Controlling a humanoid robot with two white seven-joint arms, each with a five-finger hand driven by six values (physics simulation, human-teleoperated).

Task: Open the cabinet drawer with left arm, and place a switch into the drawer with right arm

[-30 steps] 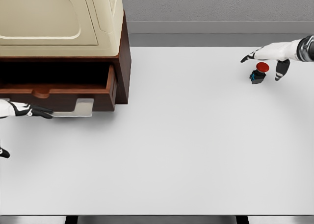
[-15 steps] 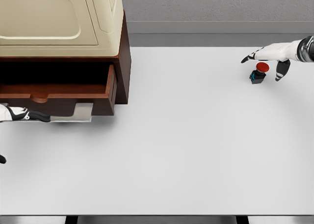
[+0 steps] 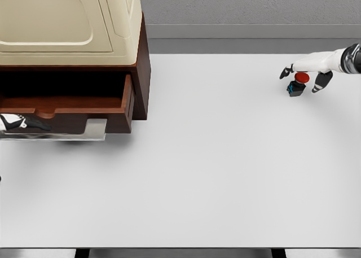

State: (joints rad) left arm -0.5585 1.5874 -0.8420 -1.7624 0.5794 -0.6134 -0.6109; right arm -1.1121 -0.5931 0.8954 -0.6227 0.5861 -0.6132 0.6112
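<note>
The switch (image 3: 297, 84) sits on the white table (image 3: 214, 167) near its far right corner: a small dark block with a blue patch on its side and a round red button on top. My right hand (image 3: 304, 71) hangs over it, fingers spread and bent down, one dark fingertip on each side of the button, holding nothing that I can make out. Between it and the cabinet (image 3: 73, 49) the tabletop is bare, wide open room all the way across and toward the near edge. The cabinet stands at the far left, brown wood with a cream top, its drawer (image 3: 67, 105) pulled out and dark inside. A flat grey handle (image 3: 84, 129) juts from the drawer front. My left hand (image 3: 22, 123) is at that handle by the left picture edge; I cannot tell how its fingers lie
</note>
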